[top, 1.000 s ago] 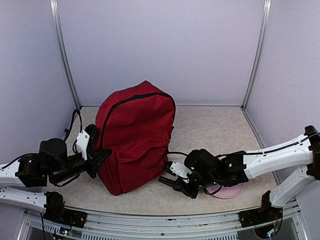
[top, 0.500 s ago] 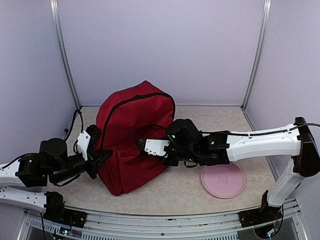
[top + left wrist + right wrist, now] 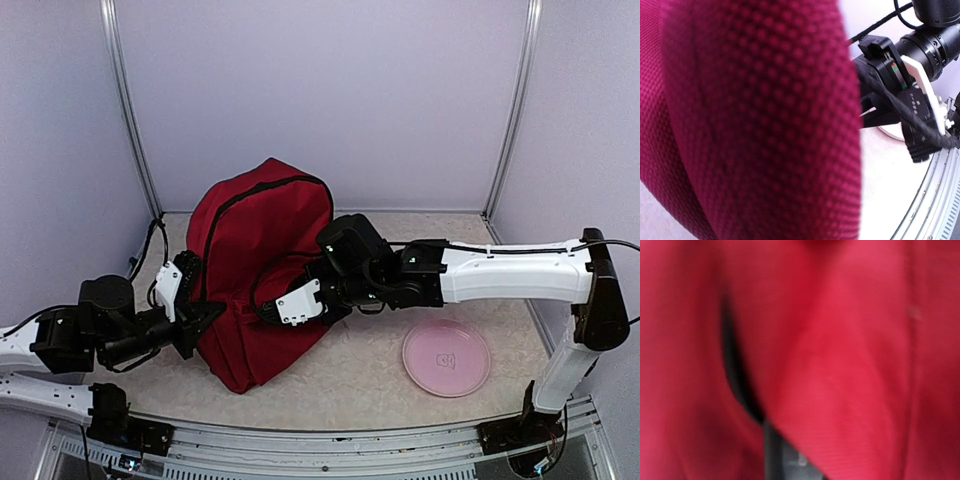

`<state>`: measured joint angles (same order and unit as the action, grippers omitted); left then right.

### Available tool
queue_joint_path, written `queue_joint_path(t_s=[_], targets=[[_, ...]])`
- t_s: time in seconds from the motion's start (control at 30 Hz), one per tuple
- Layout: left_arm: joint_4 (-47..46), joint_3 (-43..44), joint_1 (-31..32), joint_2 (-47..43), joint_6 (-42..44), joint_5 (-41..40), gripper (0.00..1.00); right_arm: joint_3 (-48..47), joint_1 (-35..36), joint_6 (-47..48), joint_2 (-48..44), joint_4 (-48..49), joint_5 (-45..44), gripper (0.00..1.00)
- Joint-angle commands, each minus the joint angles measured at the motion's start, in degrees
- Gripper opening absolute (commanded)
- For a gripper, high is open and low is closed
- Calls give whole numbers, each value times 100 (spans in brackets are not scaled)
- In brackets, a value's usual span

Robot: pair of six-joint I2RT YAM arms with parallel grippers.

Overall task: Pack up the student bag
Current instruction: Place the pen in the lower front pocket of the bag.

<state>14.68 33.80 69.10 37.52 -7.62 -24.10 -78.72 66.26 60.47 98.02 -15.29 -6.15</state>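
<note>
Bag (image 3: 255, 240) stands on the table (image 3: 420, 250) left of centre, leaning over toward 9 o'clock, top up near the back wall.

Left gripper (image 3: 203, 318) sits at the bag's 8 o'clock, low on the side edge. It's closed right down, prob. nipping a fold of fabric; the pinch itself is hidden, since the left wrist cam shows mostly red weave (image 3: 750, 120) right up against the lens. My read: it's there as an anchor, so the soft bag doesn't slide or flop while the other arm works.

Right gripper (image 3: 268, 312) reaches in from 3 o'clock and is pressed into the front of the bag, low down by the front pocket. Can't tell if the jaws are wide or narrow, as the tips are buried in cloth. The right wrist cam is all blurred red (image 3: 840, 365) w/ a dark slit (image 3: 737, 375), maybe a zip line or an opening, too fuzzy to say. Looks like it's after the pocket zip.

Contents: can't see inside the bag. The main zip, the black line round the top, looks closed. Pink plate (image 3: 447, 358) lies flat at the bag's 4 o'clock, well apart.
</note>
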Motion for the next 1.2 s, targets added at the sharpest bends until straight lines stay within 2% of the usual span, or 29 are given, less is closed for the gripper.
queue_joint_path(t_s=[0.0,0.1,0.33,0.47,0.53,0.6,0.8,0.93,1.1,1.17], targets=[[-624,285,45,-283,40,-159,0,-101,52,760,50,-602,365,0],[-632,294,47,-314,66,-26,0,50,96,1305,-28,-321,601,0],[-626,282,50,-106,79,90,0,-278,46,2666,326,186,758,0],[-613,346,38,48,102,185,0,-703,41,2947,691,6,733,0],[-624,340,41,18,101,201,0,-700,44,3004,775,130,680,3],[-626,325,35,-70,86,176,0,-687,32,2889,793,237,649,12],[-617,240,38,-434,-8,6,0,-285,-121,2192,597,814,641,46],[-500,231,43,-573,-104,-128,0,-67,-155,1711,438,1075,471,54],[-345,225,32,-706,-251,-406,0,-254,-200,648,101,413,1047,61],[-313,210,22,-727,-317,-472,0,-236,-201,203,-40,421,1158,63]])
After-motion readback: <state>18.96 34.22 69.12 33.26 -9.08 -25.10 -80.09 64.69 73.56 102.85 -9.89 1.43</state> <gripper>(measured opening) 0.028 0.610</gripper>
